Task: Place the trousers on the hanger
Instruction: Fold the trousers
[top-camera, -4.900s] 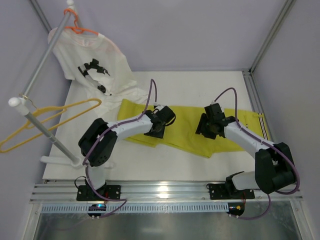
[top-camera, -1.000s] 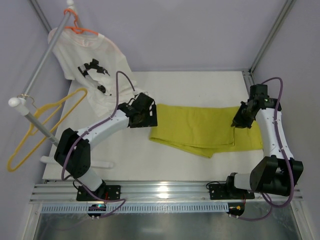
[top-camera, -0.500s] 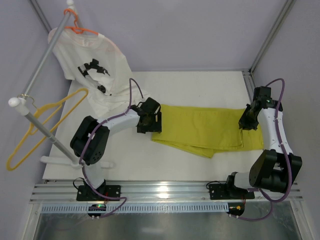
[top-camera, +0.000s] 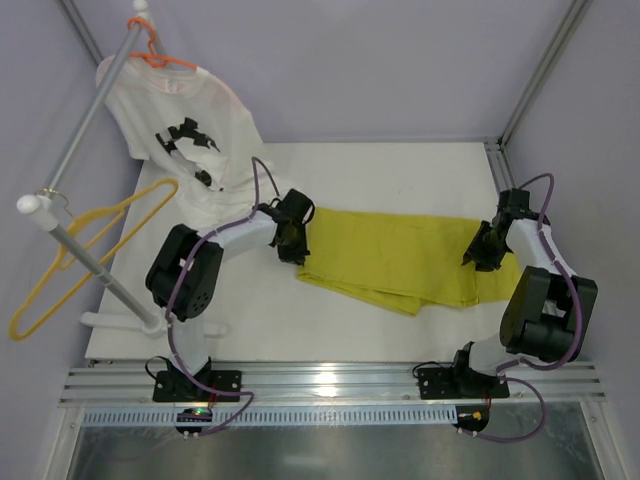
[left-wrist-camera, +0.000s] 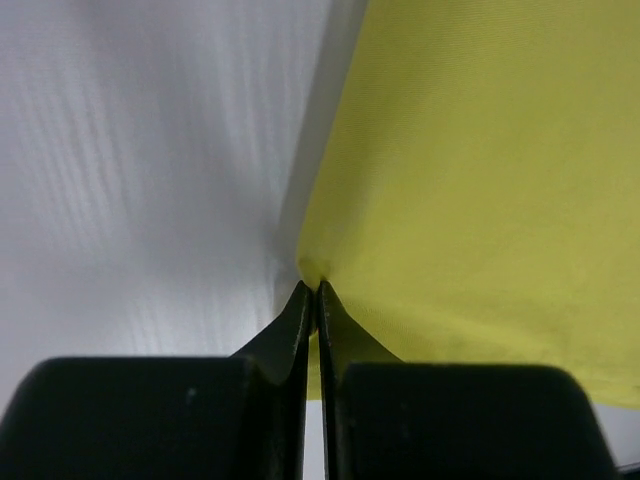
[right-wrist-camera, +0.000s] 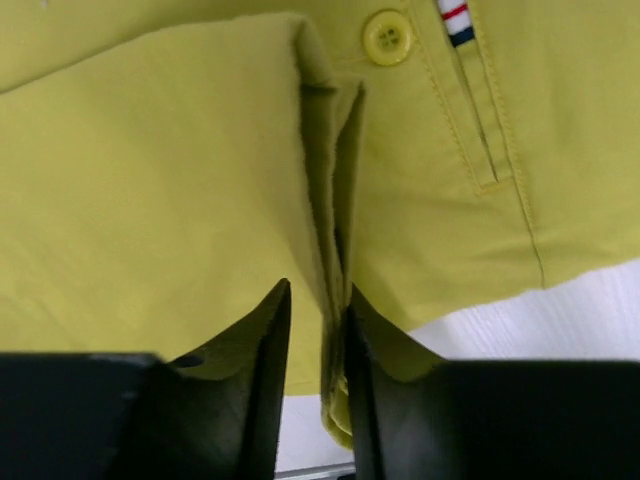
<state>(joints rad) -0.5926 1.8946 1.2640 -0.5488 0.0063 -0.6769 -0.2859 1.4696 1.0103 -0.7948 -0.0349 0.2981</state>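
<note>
Since a second ago the left gripper (left-wrist-camera: 317, 285) has snapped shut on the left corner of the trousers (top-camera: 400, 255). The right gripper (right-wrist-camera: 317, 290) has its jaws narrowly parted astride a fold. The trousers lie on the white table (top-camera: 400, 170), and the hanger (top-camera: 128, 203) hangs from the rail (top-camera: 90, 120) at the left. Only the right wrist view shows a button (right-wrist-camera: 387, 37). Both arms reach low.
</note>
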